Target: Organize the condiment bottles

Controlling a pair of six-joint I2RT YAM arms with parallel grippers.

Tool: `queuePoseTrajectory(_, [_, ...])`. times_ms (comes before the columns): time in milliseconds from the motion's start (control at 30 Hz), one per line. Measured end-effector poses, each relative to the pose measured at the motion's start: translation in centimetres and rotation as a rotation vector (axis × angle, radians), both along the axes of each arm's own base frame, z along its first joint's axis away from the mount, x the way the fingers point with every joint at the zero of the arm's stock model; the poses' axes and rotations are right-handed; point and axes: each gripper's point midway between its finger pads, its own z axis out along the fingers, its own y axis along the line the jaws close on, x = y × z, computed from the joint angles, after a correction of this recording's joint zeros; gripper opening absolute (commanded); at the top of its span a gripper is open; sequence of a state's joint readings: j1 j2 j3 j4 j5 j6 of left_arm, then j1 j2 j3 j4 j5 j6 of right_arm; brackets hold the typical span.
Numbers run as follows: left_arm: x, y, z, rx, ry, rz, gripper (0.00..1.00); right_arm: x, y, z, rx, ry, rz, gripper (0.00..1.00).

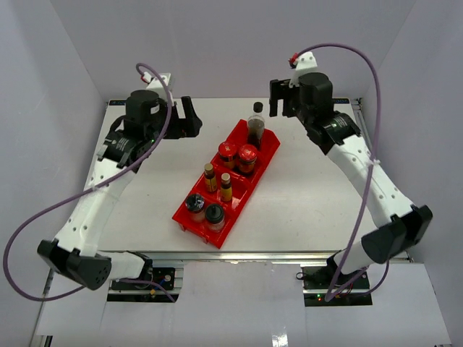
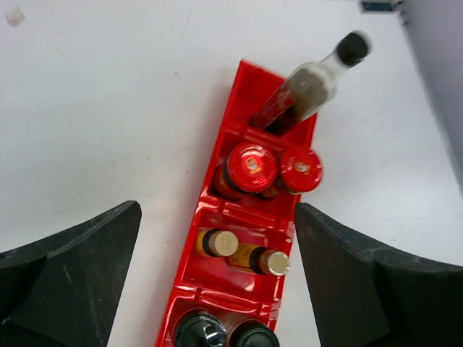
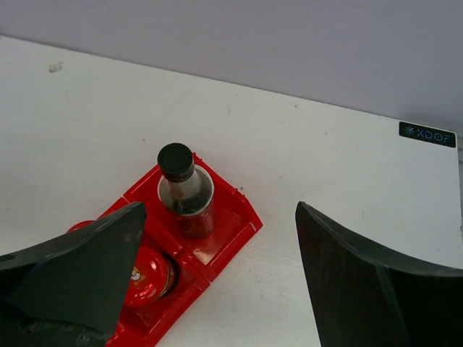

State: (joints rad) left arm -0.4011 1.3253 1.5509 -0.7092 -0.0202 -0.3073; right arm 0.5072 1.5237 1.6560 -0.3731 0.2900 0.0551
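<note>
Right wrist: bottle (image 3: 185, 195) beyond (parted) jaws

Twin white-and-black robot arms trailing purple cables.
The slim left arm (image 1: 94, 206) and right arm (image 1: 372, 181) are built of tapered white plastic links joined by rounded black housings, with a black cylindrical motor block at each wrist. A thin purple cable (image 1: 43, 215) loops beside the left one; a second purple cable (image 1: 376, 94) follows the right, meeting a small red plug (image 1: 293, 59) on a white bracket (image 1: 308, 59). The left gripper (image 2: 217, 206) and right gripper (image 3: 221, 206) bear broad matte-black fingers (image 2: 69, 278), faintly scuffed.
</note>
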Motion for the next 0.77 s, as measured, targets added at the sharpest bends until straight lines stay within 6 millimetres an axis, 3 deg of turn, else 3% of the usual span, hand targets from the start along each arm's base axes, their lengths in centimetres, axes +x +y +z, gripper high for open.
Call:
queuePoseTrajectory(100, [-2.1, 0.4, 4.6, -0.07, -0.129, -0.018, 0.98, -3.2, -2.0, 2.9, 0.045, -0.054, -0.021, 0.9])
queuePoseTrajectory(167, [-3.7, 0.9, 7.4, -0.116, -0.207, -0.027, 0.98, -6.1, -3.5, 3.8, 0.077, -0.081, -0.017, 0.9])
queuePoseTrajectory(300, [-6.2, 1.5, 10.3, -0.179, -0.297, -0.038, 0.98, -10.6, -5.3, 4.8, 0.142, -0.122, 0.002, 0.9])
queuePoseTrajectory(467, [-7.2, 1.8, 9.9, -0.201, -0.293, -0.039, 0.98, -13.0, -5.7, 4.0, 0.191, -0.116, 0.031, 0.9])
queuePoseTrajectory(633, [-7.3, 1.7, 7.6, -0.191, -0.231, -0.033, 0.98, -13.9, -5.5, -0.5, 0.176, -0.013, 0.047, 0.9])
queuePoseTrajectory(767, [-7.4, 1.7, 7.4, -0.199, -0.218, -0.03, 0.98, -14.5, -5.3, -2.2, 0.174, 0.036, 0.056, 0.9])
